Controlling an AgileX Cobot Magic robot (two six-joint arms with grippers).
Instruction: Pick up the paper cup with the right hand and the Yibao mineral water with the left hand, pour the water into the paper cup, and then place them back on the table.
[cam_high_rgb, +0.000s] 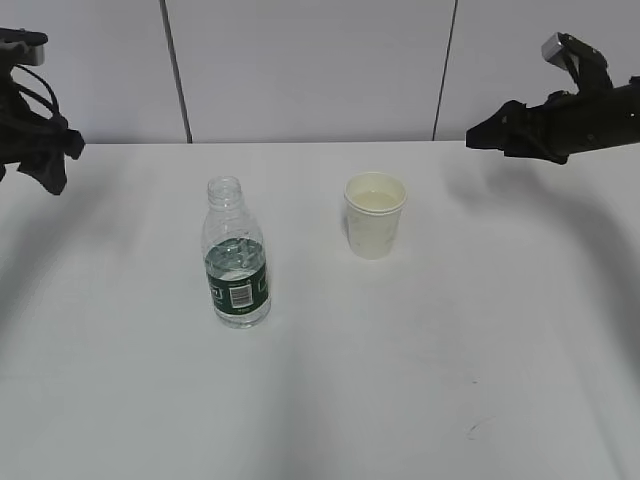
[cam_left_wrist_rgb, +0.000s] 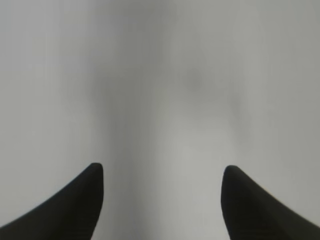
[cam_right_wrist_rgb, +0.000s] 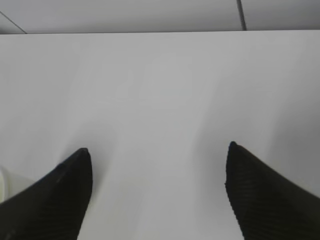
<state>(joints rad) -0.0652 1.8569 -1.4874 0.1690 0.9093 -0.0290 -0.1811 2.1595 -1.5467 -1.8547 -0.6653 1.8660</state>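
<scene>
1. One white table (cam_high_rgb: 400, 400) fills the exterior view, with a few small dark scuffs on its near right part.
2. One clear plastic bottle (cam_high_rgb: 237, 255) stands upright on the table, left of centre and nearest the camera. It has no cap, a dark green label with a white barcode patch, and some water in its lower half.
3. One white paper cup (cam_high_rgb: 375, 214) stands upright a little farther back and to the right, well apart from the bottle. Its inside looks cream-coloured, and there appears to be liquid in it.
4. There are two arms, one at each far edge of the scene, both raised above the table and well apart from bottle and cup.
5. The left gripper (cam_high_rgb: 45, 165) is at the far left edge. In the left wrist view its two fingers (cam_left_wrist_rgb: 75, 210) are spread wide, with only blurred grey surface between them.
6. The right gripper (cam_high_rgb: 480, 133) reaches in from the far right edge, pointing toward the middle. In the right wrist view its two fingers (cam_right_wrist_rgb: 260, 195) are also wide apart over bare table, and a sliver of the cup shows at the lower left edge.
7. Behind the table stands a pale panelled wall (cam_high_rgb: 310, 70) with two dark seams.
</scene>
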